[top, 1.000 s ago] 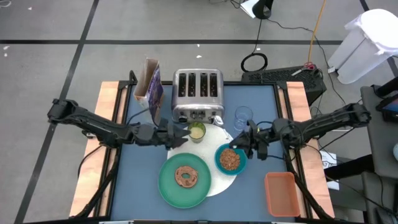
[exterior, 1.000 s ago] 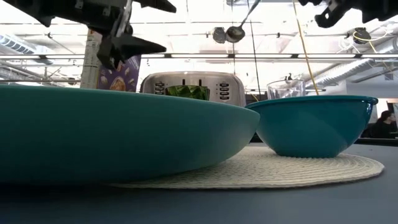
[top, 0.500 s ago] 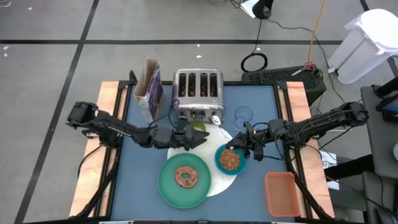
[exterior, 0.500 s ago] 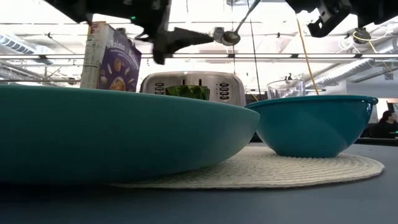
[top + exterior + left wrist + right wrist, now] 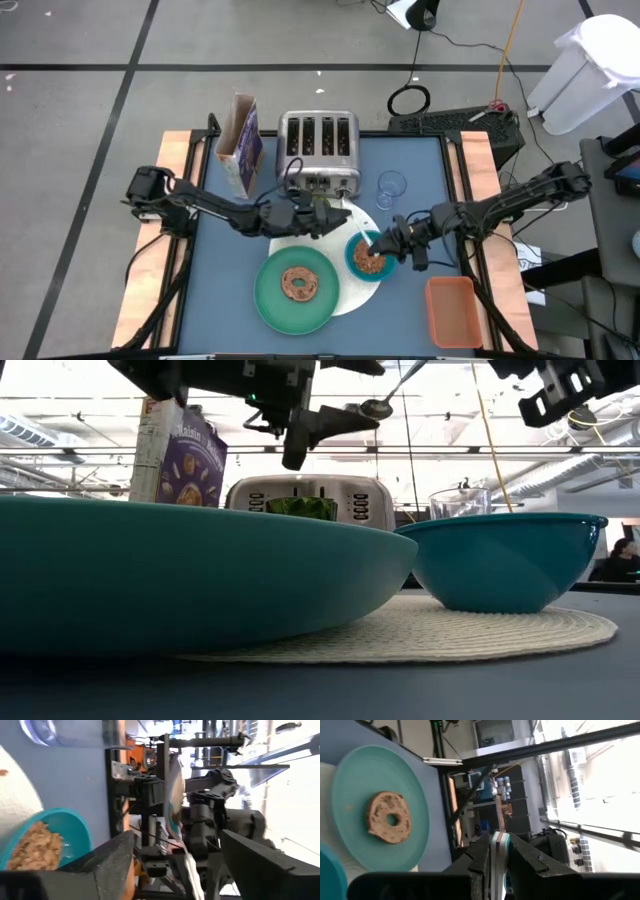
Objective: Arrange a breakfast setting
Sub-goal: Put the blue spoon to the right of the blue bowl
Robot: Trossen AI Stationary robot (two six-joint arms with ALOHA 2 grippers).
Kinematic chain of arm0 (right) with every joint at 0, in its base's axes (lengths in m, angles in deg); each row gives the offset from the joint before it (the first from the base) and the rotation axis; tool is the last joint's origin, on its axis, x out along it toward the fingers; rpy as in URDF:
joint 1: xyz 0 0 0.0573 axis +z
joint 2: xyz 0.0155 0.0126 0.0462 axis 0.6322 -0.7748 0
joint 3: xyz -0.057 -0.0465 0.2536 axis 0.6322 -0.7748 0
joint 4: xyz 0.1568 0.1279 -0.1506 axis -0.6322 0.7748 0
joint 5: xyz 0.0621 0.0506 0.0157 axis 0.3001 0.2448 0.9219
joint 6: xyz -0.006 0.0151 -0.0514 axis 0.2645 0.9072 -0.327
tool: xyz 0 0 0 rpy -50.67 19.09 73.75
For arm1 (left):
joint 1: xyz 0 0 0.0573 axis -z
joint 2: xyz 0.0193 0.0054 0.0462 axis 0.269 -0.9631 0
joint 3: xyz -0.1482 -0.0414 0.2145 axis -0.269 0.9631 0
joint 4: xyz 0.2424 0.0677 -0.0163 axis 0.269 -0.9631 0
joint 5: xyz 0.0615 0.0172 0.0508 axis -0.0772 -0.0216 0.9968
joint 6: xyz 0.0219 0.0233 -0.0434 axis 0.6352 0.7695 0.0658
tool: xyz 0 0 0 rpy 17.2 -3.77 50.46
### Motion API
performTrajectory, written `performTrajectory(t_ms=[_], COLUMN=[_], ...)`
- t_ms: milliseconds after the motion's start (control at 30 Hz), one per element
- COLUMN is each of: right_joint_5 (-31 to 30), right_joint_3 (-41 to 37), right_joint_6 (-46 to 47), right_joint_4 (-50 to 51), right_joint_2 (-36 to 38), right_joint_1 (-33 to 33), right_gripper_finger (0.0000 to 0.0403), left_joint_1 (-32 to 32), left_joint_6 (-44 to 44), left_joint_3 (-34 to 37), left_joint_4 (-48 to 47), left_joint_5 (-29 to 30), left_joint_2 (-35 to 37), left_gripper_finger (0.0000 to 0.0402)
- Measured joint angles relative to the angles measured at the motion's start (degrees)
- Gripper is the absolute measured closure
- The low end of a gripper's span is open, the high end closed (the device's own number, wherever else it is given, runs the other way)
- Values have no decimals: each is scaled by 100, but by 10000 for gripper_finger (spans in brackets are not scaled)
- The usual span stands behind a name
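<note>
A brown ring pastry (image 5: 298,284) lies on the green plate (image 5: 270,300). The plate and the teal bowl (image 5: 352,262), which holds cereal, rest on the white round mat (image 5: 362,293). The yellow-green cup (image 5: 300,508) stands before the toaster, and the clear glass (image 5: 391,186) is at the far right. My right gripper (image 5: 384,243) hangs over the bowl, shut on the metal spoon (image 5: 377,407). My left gripper (image 5: 340,215) is open, its fingers on either side of the spoon's bowl end (image 5: 174,795), with no touch that I can see. My right gripper pinches the spoon's thin handle (image 5: 497,827) between its two fingers, edge-on in its wrist view. The fingers lie level and come from the table's right. The spoon is lifted clear above the table, its bowl end (image 5: 377,407) lower and pointing toward the toaster.
The silver toaster (image 5: 318,150) and the purple cereal box (image 5: 243,140) stand at the far side. An orange container (image 5: 452,310) sits at the near right corner. Bare blue table lies at the near left (image 5: 225,290).
My left gripper has reached toward the table's right, passing over the cup until its open fingers flank the spoon's bowl end. My right gripper has drifted a little toward the near side, over the teal bowl, carrying the spoon with it.
</note>
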Motion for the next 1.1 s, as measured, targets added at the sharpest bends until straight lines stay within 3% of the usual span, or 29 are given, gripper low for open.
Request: performTrajectory(t_ms=[500, 833, 1100], right_joint_5=[-53, -815, -806], right_joint_3=[0, -1, 0], right_joint_6=[-96, -1186, -1298], right_joint_4=[111, -255, -965], right_joint_2=[-63, -636, -1003], right_joint_1=[168, 166, 166], right_gripper_finger=[358, 358, 358], left_joint_1=[-101, -98, -97], left_joint_6=[11, 5, 35], left_joint_3=[0, 0, 0], left_joint_4=[-13, -13, -11], left_joint_5=[106, 177, 178], left_joint_2=[-7, -7, -7], left_gripper_finger=[190, 199, 199])
